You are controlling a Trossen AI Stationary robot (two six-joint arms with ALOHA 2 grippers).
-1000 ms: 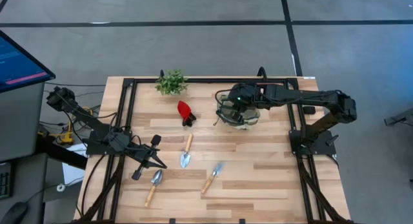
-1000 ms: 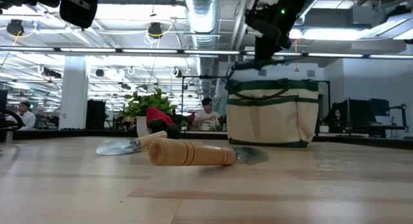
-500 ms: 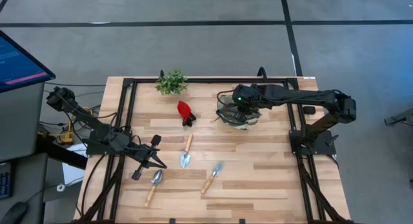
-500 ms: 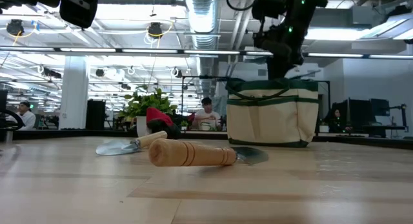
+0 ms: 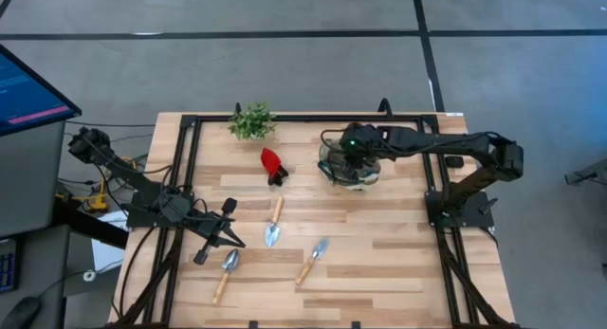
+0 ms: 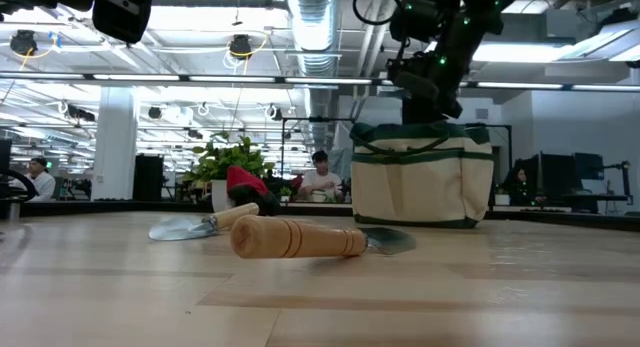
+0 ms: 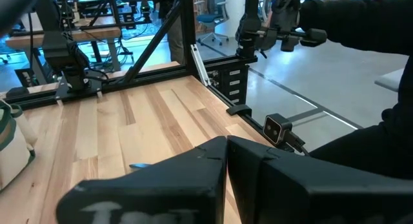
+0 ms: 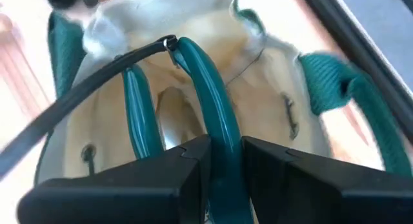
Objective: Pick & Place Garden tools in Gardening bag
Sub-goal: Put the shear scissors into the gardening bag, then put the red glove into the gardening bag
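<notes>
Open-plan workshop with ceiling ducts behind; pale wood-plank table (image 5: 379, 263) inside a black frame. Right gripper (image 5: 351, 161) is poised over the mouth of the gardening bag (image 6: 421, 174) at the far right of the table, fingers clamped on a teal-handled tool (image 8: 210, 108), likely pruners, with looped glossy plastic grips and a thin black wire clasp; its tip points down inside the bag. So this drop looks nearly done, release not yet made. Left gripper (image 7: 227, 161) is clenched shut on nothing, parked well above the table at the near left.

Left to place: red-and-black tool (image 5: 272, 164) just left of the bag; a trowel (image 5: 274, 222) mid-table; a narrow trowel (image 5: 312, 261) nearer; a rounded scoop (image 5: 226, 273) near left. All three have silver metal heads and light turned-wood handles. Cannot tell what else already sits in the bag.

Bag: soft beige canvas, round, dark green webbing trim and loop handles, cream lining. Potted plant (image 5: 251, 120) sits at the far edge, not part of the job.
</notes>
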